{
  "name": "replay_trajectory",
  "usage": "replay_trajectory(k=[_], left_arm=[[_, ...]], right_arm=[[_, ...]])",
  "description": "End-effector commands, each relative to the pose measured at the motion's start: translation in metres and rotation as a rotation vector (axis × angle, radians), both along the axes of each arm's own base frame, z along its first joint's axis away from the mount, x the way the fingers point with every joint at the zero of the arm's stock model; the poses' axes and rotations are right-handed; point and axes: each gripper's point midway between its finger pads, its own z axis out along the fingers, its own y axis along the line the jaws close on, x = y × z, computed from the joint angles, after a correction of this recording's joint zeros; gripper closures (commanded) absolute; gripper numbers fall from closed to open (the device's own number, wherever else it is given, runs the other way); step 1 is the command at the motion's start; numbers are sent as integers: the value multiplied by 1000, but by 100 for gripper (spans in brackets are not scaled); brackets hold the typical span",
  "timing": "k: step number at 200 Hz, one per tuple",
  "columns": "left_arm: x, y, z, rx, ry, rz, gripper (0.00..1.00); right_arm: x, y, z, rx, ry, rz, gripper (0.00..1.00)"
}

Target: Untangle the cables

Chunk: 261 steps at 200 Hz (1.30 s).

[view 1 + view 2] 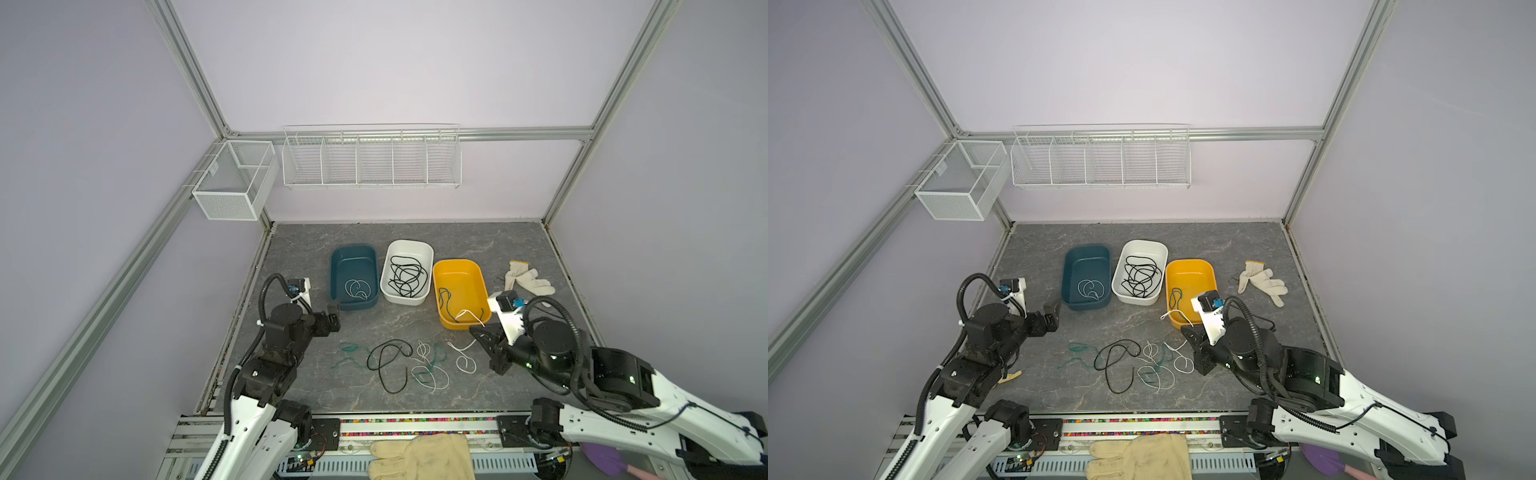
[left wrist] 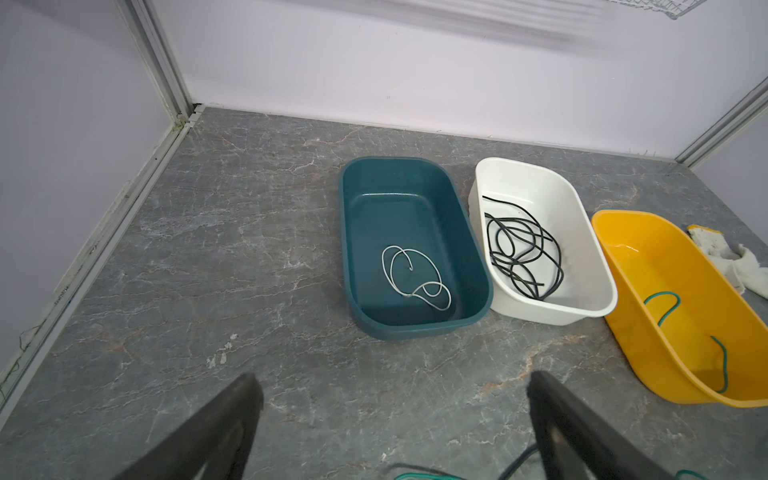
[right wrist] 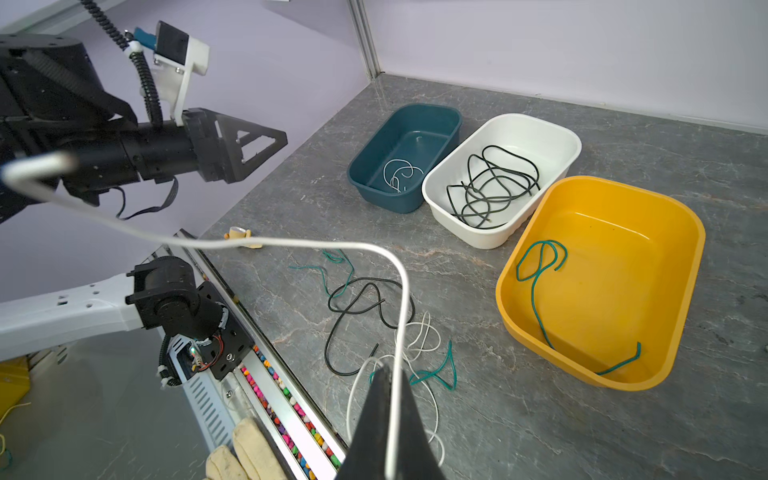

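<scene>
We record three tubs in a row on the surface (image 1: 1246, 353). The teal tub (image 1: 1086, 306) holds a white cable (image 1: 1089, 289), the white tub (image 1: 1138, 300) black cables (image 1: 1140, 276), and the yellow tub (image 1: 1190, 262) a green cable (image 1: 1176, 296). Loose cables (image 1: 1133, 363) lie tangled nearer the front. The right gripper (image 1: 1183, 329), closed, sits at the yellow tub's near corner, with a white strand (image 1: 1177, 311) held in its fingers.

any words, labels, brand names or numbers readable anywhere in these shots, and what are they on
No readable text in any view.
Small tag on the white mesh basket: too small to read.
Teal bin, white bin, yellow bin: no print visible.
</scene>
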Motion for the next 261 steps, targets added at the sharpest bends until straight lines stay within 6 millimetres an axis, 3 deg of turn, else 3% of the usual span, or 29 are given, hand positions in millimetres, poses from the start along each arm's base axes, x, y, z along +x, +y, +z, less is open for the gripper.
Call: replay_trajectory(k=[1,24,77,207,261], left_arm=[[1,1,8,15,-56,4,1],[2,9,3,59,-41,41,1],[0,5,-3,120,-30,13,1],[-2,2,-10,176,-58,-27,1],[-3,3,-9,195,-70,-31,1]], right_arm=[[9,16,15,-6,-27,-4,94],[16,38,23,-25,-40,17,94],[34,77,30,-66,-21,57,94],[104,124,35,-83,95,31,94],[128,141,23,-107,123,33,94]])
